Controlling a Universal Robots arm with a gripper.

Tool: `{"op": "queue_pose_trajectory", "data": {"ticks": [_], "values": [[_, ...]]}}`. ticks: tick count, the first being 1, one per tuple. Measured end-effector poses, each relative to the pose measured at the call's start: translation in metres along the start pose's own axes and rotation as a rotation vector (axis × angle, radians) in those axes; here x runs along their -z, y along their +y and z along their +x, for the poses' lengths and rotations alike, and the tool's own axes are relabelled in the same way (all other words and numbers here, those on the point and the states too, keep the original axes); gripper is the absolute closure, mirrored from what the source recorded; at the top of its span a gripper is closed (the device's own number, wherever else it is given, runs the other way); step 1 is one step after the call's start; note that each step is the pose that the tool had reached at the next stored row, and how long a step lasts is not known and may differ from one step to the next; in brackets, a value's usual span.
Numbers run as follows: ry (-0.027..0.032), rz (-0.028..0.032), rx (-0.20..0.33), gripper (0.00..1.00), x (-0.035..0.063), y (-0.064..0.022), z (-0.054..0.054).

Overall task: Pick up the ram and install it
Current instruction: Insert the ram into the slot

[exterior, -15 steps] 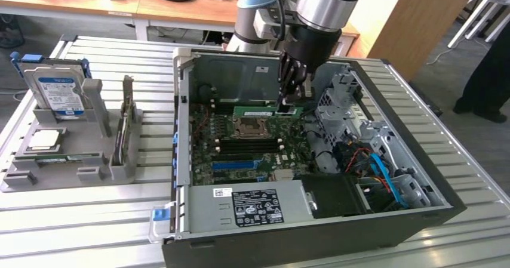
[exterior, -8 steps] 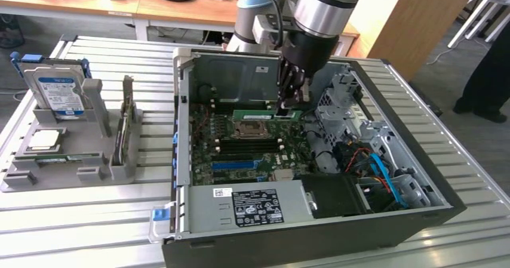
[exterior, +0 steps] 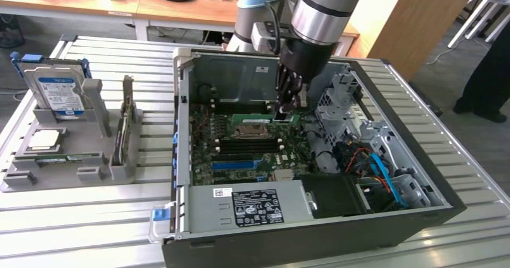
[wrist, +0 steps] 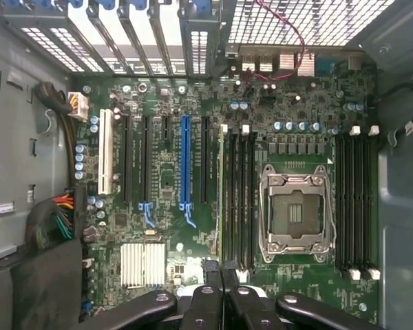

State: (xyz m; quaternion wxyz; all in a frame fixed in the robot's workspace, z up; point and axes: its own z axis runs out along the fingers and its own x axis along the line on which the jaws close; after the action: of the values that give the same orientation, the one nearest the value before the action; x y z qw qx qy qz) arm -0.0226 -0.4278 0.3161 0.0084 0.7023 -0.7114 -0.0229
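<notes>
An open desktop computer case (exterior: 319, 244) lies on its side on a slatted metal table (exterior: 80, 232), with its green motherboard (wrist: 165, 192) facing up. A grey robot arm (exterior: 323, 11) reaches down into the case from the far side. Its black gripper (exterior: 285, 113) hangs just over the board, beside the empty CPU socket (wrist: 296, 213). The fingers (wrist: 206, 302) are closed together, pinching the ram (wrist: 222, 199), a thin green stick. In the exterior view the ram appears as a short green strip at the fingertips, lying level just past the socket. In the wrist view it is seen edge-on as a pale narrow line. It runs along the memory slots (wrist: 242, 199) between the socket and the blue expansion slot (wrist: 185, 165), lined up with the slot farthest from the socket. Whether it is pressed home cannot be told. A second bank of slots (wrist: 354, 199) sits on the other side of the socket. A power supply (exterior: 247, 205) with a black and white label sits at the near edge of the case. At the exterior view's left, well apart from the case, a grey holder (exterior: 80, 172) rests on the table. It carries a silver hard drive (exterior: 54, 92) with a blue label standing upright, a dark expansion card (exterior: 123, 125) standing on edge, and a square processor chip (exterior: 44, 139) lying flat.
</notes>
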Motion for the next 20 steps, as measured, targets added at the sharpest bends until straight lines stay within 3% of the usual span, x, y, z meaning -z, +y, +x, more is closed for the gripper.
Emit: {"op": "queue_pose_trajectory", "data": {"ticks": [12, 20], "values": [[-0.0003, 0.0001, -0.006, 0.88, -0.0140, -0.0006, 0.000], [-0.0002, 0.0010, -0.007, 0.88, -0.0150, 0.0001, 0.000]]}}
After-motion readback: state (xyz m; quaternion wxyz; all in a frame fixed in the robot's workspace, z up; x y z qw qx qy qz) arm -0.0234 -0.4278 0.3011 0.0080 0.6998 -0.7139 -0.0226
